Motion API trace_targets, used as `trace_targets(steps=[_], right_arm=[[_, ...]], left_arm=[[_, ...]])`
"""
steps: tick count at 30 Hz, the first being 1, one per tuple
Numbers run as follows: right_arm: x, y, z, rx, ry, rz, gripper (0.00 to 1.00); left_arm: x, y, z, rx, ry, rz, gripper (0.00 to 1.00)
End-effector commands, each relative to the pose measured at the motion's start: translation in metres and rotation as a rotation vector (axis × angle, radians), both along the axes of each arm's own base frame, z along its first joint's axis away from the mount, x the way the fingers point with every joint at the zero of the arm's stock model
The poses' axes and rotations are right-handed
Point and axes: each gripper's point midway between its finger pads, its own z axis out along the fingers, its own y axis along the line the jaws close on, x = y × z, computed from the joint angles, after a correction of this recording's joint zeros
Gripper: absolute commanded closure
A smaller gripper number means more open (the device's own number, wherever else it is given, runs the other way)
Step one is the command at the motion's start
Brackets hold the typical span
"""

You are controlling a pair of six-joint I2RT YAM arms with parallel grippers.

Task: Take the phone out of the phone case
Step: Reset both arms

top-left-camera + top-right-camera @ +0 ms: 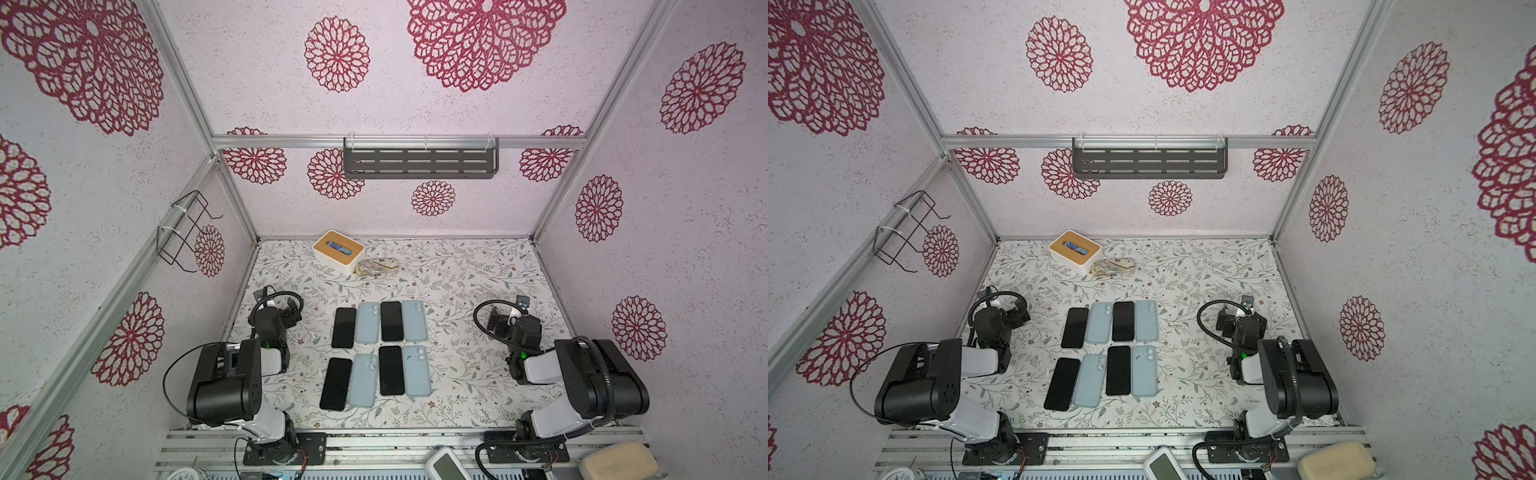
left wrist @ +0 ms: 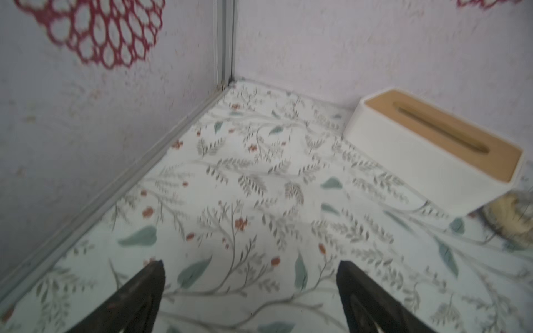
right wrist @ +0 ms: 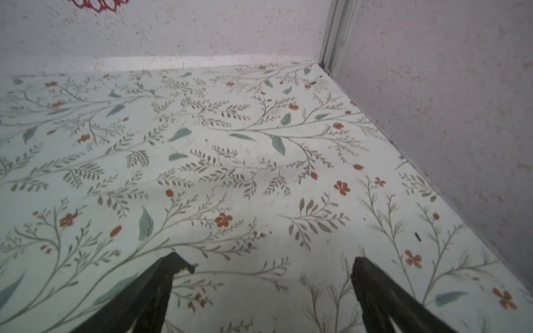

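Four black phones and four light-blue phone cases lie alternating in two rows on the table; the cases may be empty, hard to tell; left gripper and right gripper flank them, jaws wide apart, holding nothing.

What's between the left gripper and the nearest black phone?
Nothing: only bare floral tabletop between left gripper and phone, seen in both top views.

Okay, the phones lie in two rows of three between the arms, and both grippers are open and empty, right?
Not three: both top views show four in the far row and four in the near row. The left gripper and right gripper are open and empty.
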Motion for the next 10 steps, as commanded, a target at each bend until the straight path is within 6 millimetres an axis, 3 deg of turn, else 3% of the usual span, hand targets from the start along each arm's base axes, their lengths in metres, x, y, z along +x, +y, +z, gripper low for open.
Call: trace_targets(steps=[1, 10], right_arm=[[0.0052, -0.0063, 0.0305, -0.031, -0.114, -0.047, 0.01], [0.0021, -0.0126, 0.0313, -0.020, -0.127, -0.084, 0.01]], left_arm=[[0.0022, -0.0024, 0.0103, 0.033, -0.011, -0.028, 0.03], [0.0030, -0.0030, 0.0127, 0.049, -0.033, -0.032, 0.03]])
